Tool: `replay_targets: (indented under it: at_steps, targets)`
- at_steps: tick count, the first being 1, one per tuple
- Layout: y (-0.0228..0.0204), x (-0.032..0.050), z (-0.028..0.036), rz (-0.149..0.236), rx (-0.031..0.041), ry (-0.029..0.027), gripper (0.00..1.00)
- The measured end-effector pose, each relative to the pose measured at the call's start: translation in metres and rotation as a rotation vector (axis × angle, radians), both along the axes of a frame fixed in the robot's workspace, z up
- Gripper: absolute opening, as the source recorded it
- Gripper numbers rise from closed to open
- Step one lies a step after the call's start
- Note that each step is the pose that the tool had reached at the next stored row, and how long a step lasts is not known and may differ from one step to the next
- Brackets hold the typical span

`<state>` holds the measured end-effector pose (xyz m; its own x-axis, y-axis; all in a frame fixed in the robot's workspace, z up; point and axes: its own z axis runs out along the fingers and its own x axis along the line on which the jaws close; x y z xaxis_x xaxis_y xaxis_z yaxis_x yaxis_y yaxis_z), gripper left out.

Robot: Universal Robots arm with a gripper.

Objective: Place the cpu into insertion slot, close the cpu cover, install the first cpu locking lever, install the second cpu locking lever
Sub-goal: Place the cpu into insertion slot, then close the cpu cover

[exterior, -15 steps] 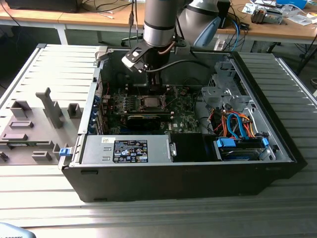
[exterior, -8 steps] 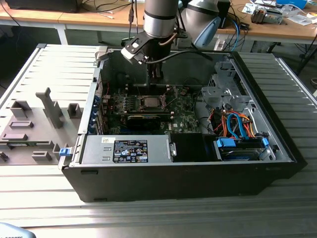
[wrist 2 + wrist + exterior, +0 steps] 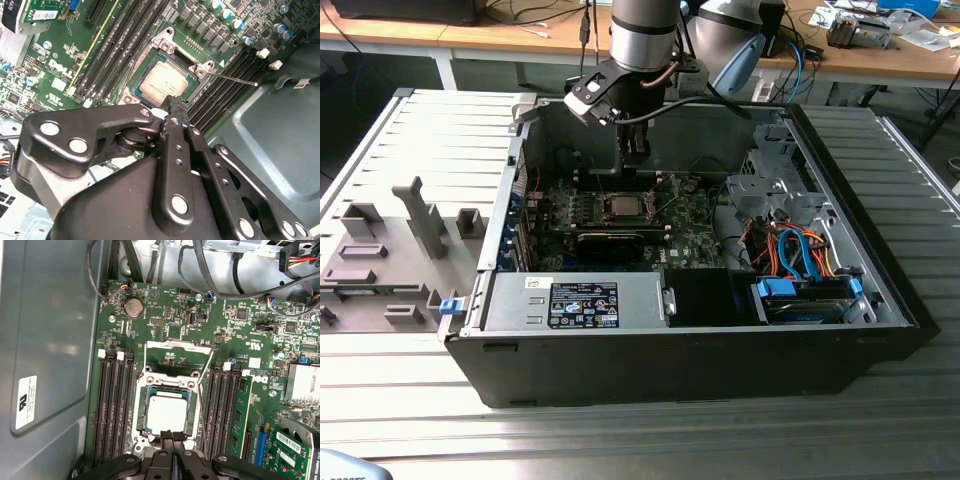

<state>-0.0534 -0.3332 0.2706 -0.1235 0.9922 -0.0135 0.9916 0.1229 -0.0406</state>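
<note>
The cpu (image 3: 167,413), a square chip with a silver-grey top, lies flat in the insertion slot (image 3: 141,405) on the green motherboard. It also shows in the second wrist view as the cpu (image 3: 164,83) and, small, in the exterior view as the cpu (image 3: 623,207). The cpu cover (image 3: 175,344) is a thin metal frame standing open on the socket's side away from the fingers. A thin wire locking lever (image 3: 205,368) sticks up beside the socket, seen too as a lever (image 3: 235,78). My gripper (image 3: 172,436) hangs just above the chip's near edge, shut, with nothing between its fingers (image 3: 172,107).
Black memory slots (image 3: 116,410) flank the socket on both sides. The grey case wall (image 3: 50,340) is close by. Black cables (image 3: 225,292) cross above the board. A power supply (image 3: 575,300) and a drive bay with blue and orange cables (image 3: 800,255) fill the case front.
</note>
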Motion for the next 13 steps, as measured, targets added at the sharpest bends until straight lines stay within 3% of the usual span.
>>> replay_targets:
  at_steps: [8,13]
  targets:
    - [0.0000,0.0004,0.0001,0.000,-0.0003,0.0001,0.11]
    - [0.0000,0.0081,0.0001,0.000,-0.0006,0.0001,0.11]
